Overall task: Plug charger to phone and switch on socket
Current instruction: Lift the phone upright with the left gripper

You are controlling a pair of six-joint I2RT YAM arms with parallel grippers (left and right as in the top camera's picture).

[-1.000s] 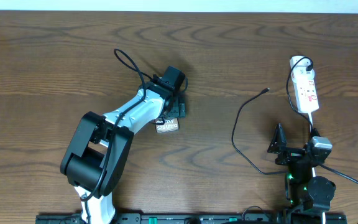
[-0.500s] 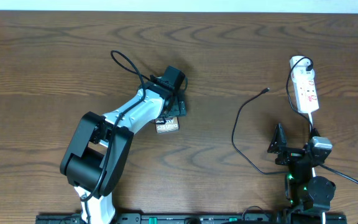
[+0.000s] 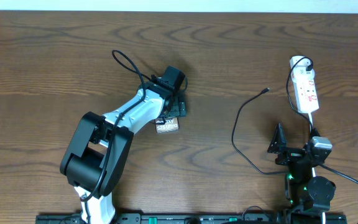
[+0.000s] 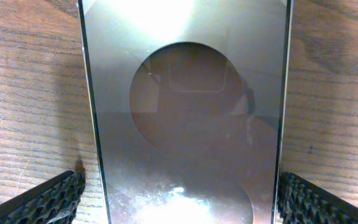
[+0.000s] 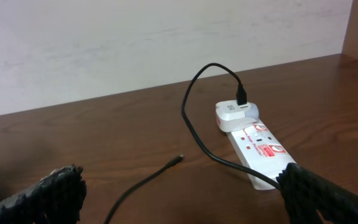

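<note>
1. Phone lies flat on the table, directly under the left gripper. Its long axis runs straight out ahead of the jaws, and its two long edges sit just inside the fingertips.
2. Left jaws stand wide open, straddling the phone's width without clamping it. In the overhead view only the lettered near end shows below the wrist.
3. Charger loops across bare wood between the two arms. Its connector tip lies free, well apart from the phone and nearer the right arm.
4. Right gripper is spread open and empty, held well above the table near its base. The tip lies ahead of it and slightly left, with the cable trailing back toward the jaws.
5. Socket lies lengthwise ahead of the right arm, with the charger's white plug seated at its far end.
6. Judgement: the right arm is better placed for the tip. The wood around it is open, but the slack loop could snag, and which phone end carries the port cannot be told
</note>
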